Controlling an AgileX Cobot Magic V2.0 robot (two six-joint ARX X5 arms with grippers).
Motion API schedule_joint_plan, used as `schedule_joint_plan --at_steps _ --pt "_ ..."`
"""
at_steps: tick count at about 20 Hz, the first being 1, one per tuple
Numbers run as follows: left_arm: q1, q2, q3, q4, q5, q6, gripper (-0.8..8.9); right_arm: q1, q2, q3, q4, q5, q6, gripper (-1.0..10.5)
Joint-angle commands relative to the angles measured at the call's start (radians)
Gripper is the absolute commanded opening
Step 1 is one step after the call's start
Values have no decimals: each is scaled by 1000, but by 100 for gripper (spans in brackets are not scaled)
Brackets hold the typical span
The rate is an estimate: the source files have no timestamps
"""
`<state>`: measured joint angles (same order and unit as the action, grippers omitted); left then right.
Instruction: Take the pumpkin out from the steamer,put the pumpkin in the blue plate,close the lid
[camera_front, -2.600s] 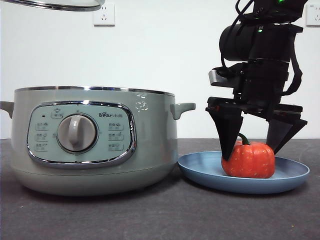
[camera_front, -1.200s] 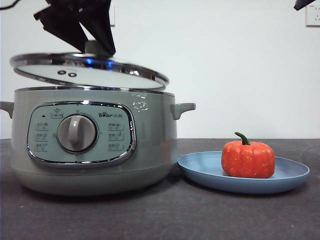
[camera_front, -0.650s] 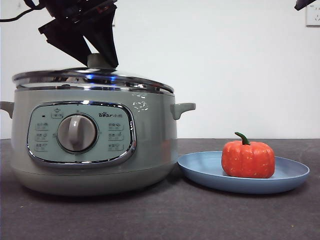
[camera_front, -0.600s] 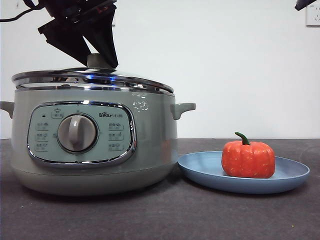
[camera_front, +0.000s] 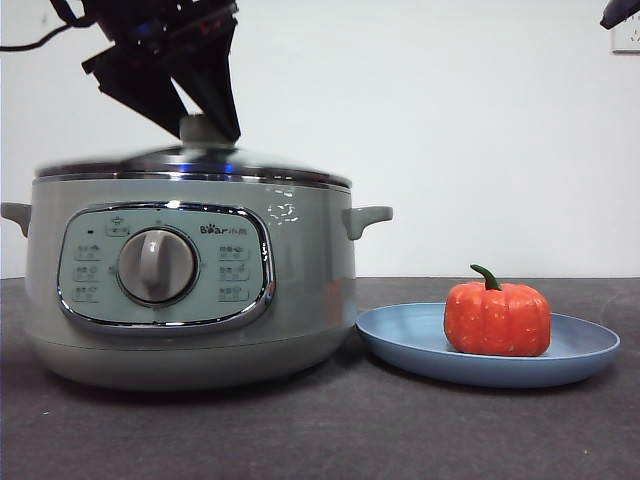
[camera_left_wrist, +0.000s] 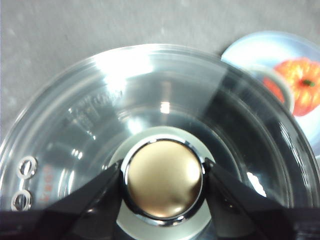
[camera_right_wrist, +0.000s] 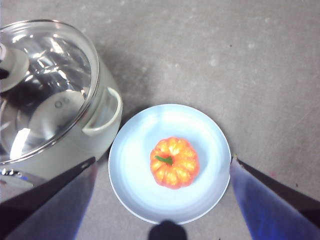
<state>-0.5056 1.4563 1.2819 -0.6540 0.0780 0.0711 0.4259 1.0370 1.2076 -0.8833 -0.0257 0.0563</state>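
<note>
The orange-red pumpkin sits in the blue plate, to the right of the sage-green steamer. The glass lid lies on the steamer's rim. My left gripper comes down from above and is shut on the lid's knob. The left wrist view shows a jaw against each side of the knob. My right gripper is open and empty, high above the plate and the pumpkin. It shows only as a black tip in the front view.
The steamer's side handle sticks out toward the plate. Dark grey table runs in front of both. A white wall stands behind.
The lid, held tilted above the pot a second ago, has come down level onto the steamer's rim with my left gripper. Before that, the right gripper rose away from the pumpkin.
</note>
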Motion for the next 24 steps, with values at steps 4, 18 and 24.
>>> schedule_joint_plan --at_steps 4,18,24 --pt "-21 26 7 -27 1 6 -1 1 -15 -10 -12 1 7 441" --pt "-19 -98 18 -187 0 -42 434 1 -32 -10 -32 -2 6 440" --pt "-19 -260 30 -428 2 -40 249 2 -55 -10 -53 -2 11 392"
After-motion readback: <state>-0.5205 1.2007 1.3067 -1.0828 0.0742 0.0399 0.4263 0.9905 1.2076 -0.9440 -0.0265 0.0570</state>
